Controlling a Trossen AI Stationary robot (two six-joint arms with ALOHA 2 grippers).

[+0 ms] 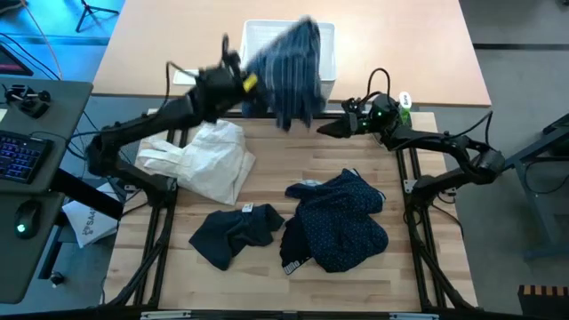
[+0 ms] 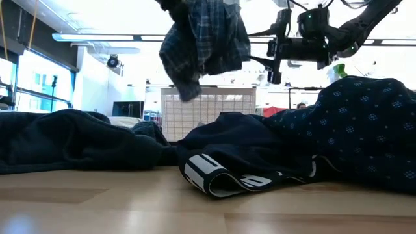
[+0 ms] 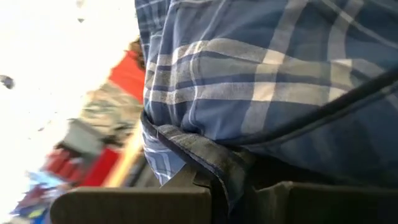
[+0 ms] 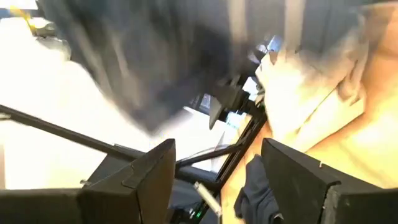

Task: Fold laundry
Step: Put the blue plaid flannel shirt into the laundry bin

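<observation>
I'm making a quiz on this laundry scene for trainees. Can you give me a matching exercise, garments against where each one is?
Things:
1. plaid shirt
2. cream garment
3. navy dotted shirt
4. dark grey piece

Places:
A. heaped on the table's right half
B. hanging in the air from the shut left claw
C. crumpled at the table's front, left of centre
D. lying on the table's left side

Pairs: 1-B, 2-D, 3-A, 4-C

You get no fully readable text here. White paper sheet [image 1: 87, 224] beside table's left edge shows dark letters, apparently "SAA", rest cut off. Waistband print illegible.
</observation>
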